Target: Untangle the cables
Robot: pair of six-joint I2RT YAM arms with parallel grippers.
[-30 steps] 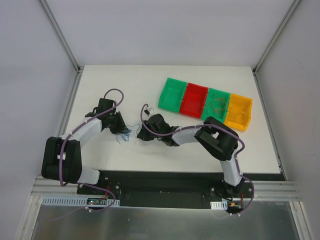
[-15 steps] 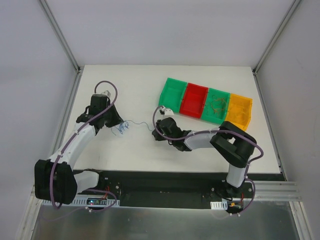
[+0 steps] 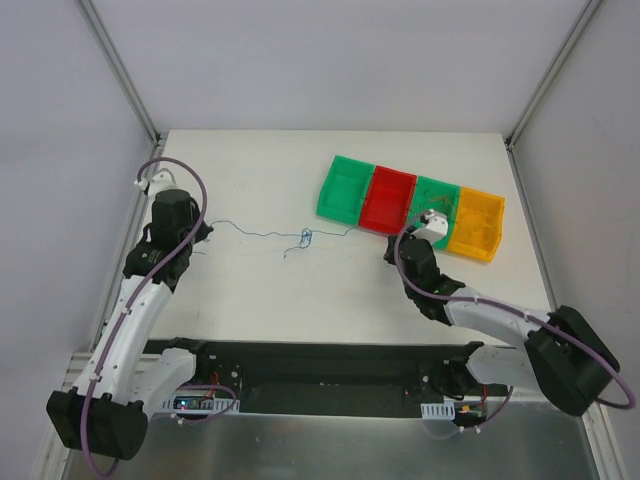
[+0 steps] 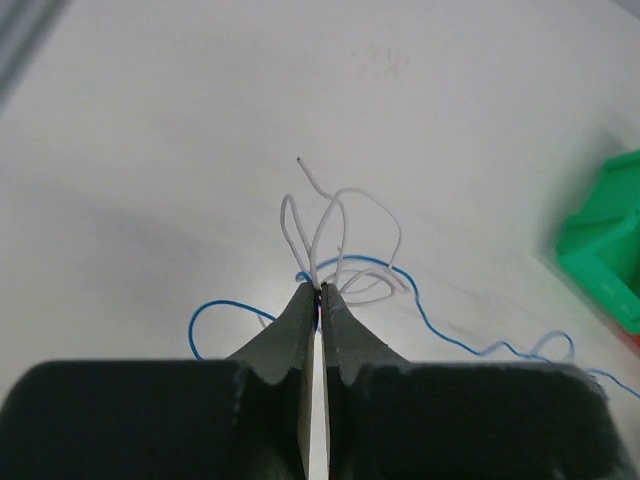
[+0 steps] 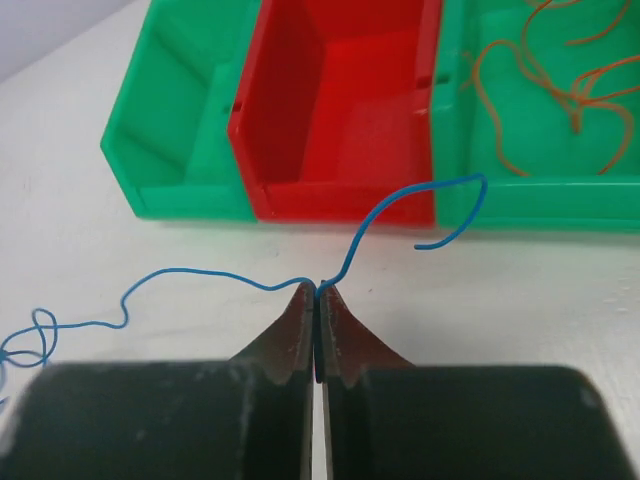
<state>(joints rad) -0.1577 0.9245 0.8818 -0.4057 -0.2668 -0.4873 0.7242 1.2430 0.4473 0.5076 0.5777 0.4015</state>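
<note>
Top view, blue cable [image 3: 260,231]: a thin line with its long axis running left to right across the white table [image 3: 250,290], roughly parallel to the near edge and spanning from one gripper to the other.
Top view, knot [image 3: 306,237]: a small blue tangle about midway along that line, well apart from both grippers.
Top view, left gripper [image 3: 203,229]: at the cable's left end, near the table's left edge; the jaws are too small here to judge.
Top view, right gripper [image 3: 393,244]: at the cable's right end, just in front of the red bin [image 3: 393,200]; the jaws cannot be read here either.
Top view, bins: green bin [image 3: 345,188], red bin, second green bin [image 3: 436,195] and yellow bin [image 3: 477,222] stand touching in a row at the far right.
Left wrist, left gripper [image 4: 320,292]: the jaws are pressed together, pinching white strands [image 4: 340,225] that loop up and away from the tips.
Left wrist, blue cable [image 4: 450,335]: it curls just behind the tips and wanders right toward the green bin [image 4: 605,240]; whether it is also in the pinch cannot be told.
Left wrist only: the white strands, which the top view does not resolve.
Right wrist, right gripper [image 5: 317,290]: the jaws are closed on the blue cable [image 5: 200,272]; a short free end rises to the right in front of the bins, and the long part runs left to the knot [image 5: 35,335].
Right wrist: orange strands [image 5: 540,80] shown clearly, lying in the second green bin [image 5: 520,200].
</note>
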